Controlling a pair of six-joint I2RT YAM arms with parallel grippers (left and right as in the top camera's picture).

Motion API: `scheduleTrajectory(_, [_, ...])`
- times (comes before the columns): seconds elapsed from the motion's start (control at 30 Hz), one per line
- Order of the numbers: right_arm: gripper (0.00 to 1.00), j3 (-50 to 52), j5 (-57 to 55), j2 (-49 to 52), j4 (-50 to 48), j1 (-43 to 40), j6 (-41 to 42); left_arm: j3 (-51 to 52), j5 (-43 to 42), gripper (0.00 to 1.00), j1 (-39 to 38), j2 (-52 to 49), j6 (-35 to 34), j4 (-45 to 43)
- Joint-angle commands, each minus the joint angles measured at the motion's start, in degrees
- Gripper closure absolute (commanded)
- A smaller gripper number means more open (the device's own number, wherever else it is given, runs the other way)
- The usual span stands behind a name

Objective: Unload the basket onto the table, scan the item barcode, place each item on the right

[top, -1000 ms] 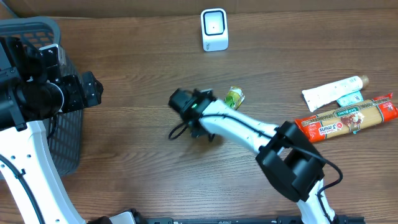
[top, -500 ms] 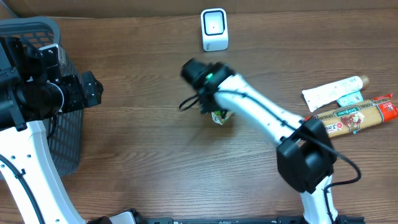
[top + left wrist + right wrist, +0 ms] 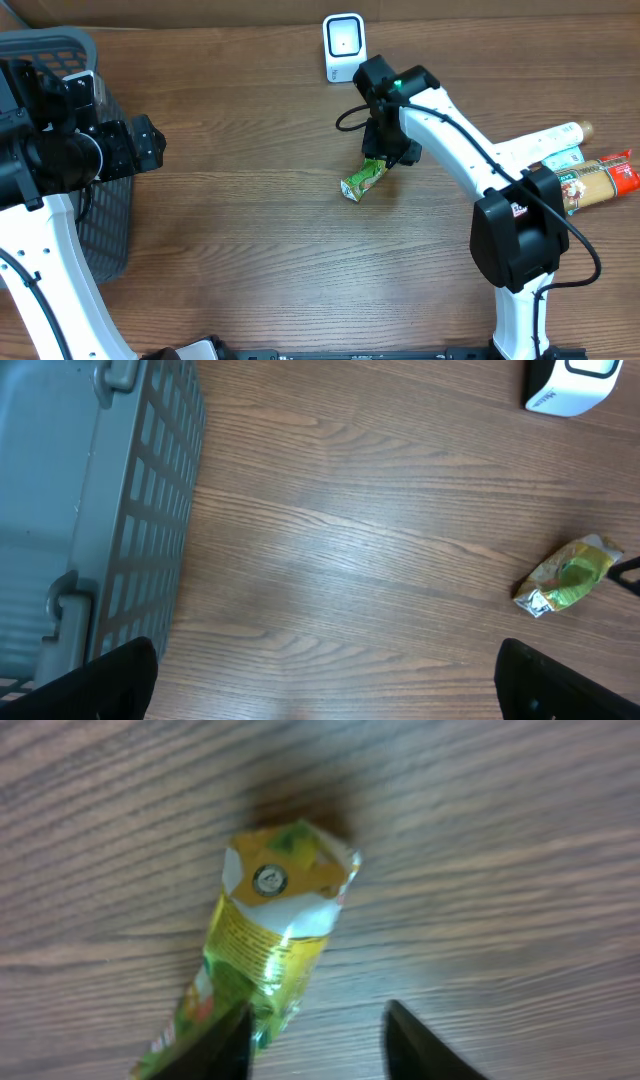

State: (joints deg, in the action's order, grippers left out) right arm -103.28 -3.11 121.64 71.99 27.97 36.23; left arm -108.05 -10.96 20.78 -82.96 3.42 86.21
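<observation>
The wooden table [image 3: 230, 250] has a grey basket [image 3: 50, 60] at its left edge. The basket is cut off by the frame in both views that show it, and from above the left arm [image 3: 40, 230] covers much of it. The left gripper [image 3: 335, 690] hangs over bare wood just right of the basket with its jaws spread wide, holding and touching nothing. Only its two dark fingertips [image 3: 110, 680] show, at the lower corners of the wrist view. The right arm [image 3: 470, 150] reaches from the near right toward the far middle, and the right gripper [image 3: 315, 1040] shows from above at its end. In the wrist view that gripper's fingers [image 3: 225, 1045] stand apart with bare wood between them. One end of the packet runs down against the left-hand finger, and whether they touch cannot be told. An orange pasta pack [image 3: 595, 180] lies at the far right, cut off by the frame and partly behind the arm. A white tube [image 3: 535, 148] lies just beyond it, its print too small to read. The white scanner [image 3: 345, 47] stands at the far middle. The green and yellow packet [image 3: 363, 180] lies flat at mid-table, nearer than the scanner and apart from it. Its right end is under the right gripper, and its print is blurred in the wrist view.
</observation>
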Motion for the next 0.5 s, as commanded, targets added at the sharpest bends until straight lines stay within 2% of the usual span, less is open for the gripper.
scheduleTrajectory(0.0, [0.74, 4.24, 2.56, -2.10, -0.81, 0.52, 0.02, -0.37, -0.50, 0.00, 0.22, -0.20, 1.11, 0.13])
scheduleTrajectory(0.1, [0.84, 6.14, 0.02, -2.10, -0.81, 0.52, 2.84, -0.37, -0.48, 0.01, 0.20, -0.20, 1.11, 0.13])
scheduleTrajectory(0.23, [0.89, 6.29, -0.26, -2.05, -2.73, 0.61, 2.97, -0.37, -0.48, 0.00, 0.22, -0.20, 1.11, 0.15])
scheduleTrajectory(0.4, [0.90, 6.54, 5.57, -2.03, -14.34, 3.72, -6.32, -0.37, -0.48, 0.00, 0.22, -0.20, 1.11, 0.15])
scheduleTrajectory(0.47, [0.89, 7.30, 6.47, -1.81, -18.93, 5.62, -7.43, -0.37, -0.48, 0.00, 0.22, -0.20, 1.09, 0.15])
